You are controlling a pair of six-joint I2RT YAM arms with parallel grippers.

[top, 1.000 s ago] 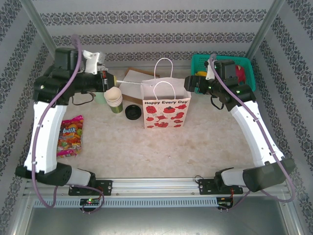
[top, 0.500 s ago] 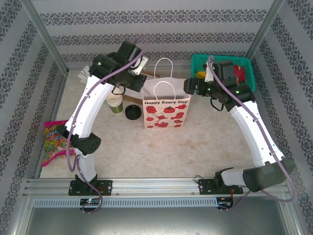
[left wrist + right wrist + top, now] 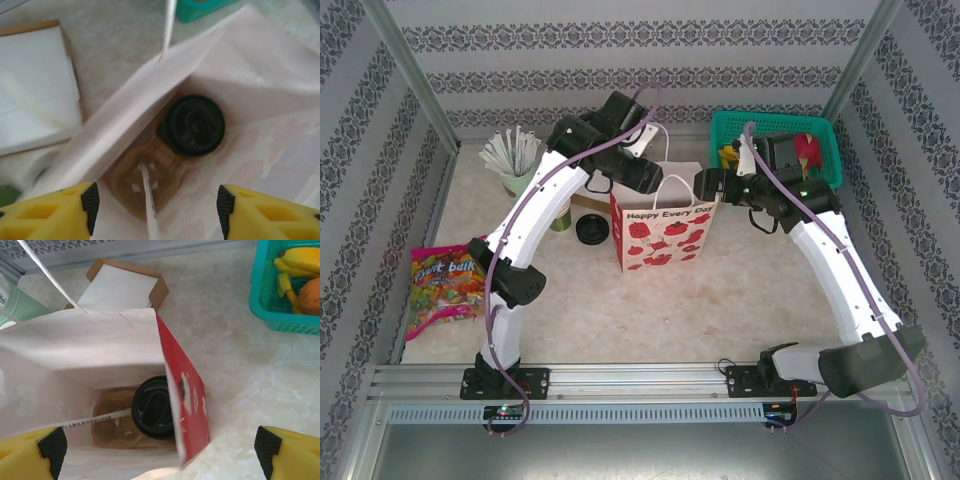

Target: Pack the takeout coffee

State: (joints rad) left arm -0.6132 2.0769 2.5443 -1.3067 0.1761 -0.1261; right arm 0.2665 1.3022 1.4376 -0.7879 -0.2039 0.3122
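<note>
A takeout coffee with a black lid (image 3: 192,125) stands in a brown cup carrier (image 3: 125,175) at the bottom of the white and red paper bag (image 3: 660,228). The right wrist view also looks down on that lid (image 3: 152,407). A wrapped straw (image 3: 149,200) leans in the carrier's empty slot. My left gripper (image 3: 157,210) hovers open above the bag mouth, its fingers well apart from the straw. At the bag's right edge my right gripper (image 3: 159,450) is open wide, straddling the red side wall (image 3: 182,405).
A loose black lid (image 3: 590,230) and a stack of paper cups (image 3: 558,221) sit left of the bag. A green cup of straws (image 3: 515,165) stands at the back left, and a candy bag (image 3: 445,285) lies at the left. A cardboard box (image 3: 120,287) lies behind the bag. The teal basket (image 3: 775,130) stands at the back right.
My left arm swung right from the straw cup to over the bag with a straw, then opened; the straw now stands inside the bag. The right arm barely moved.
</note>
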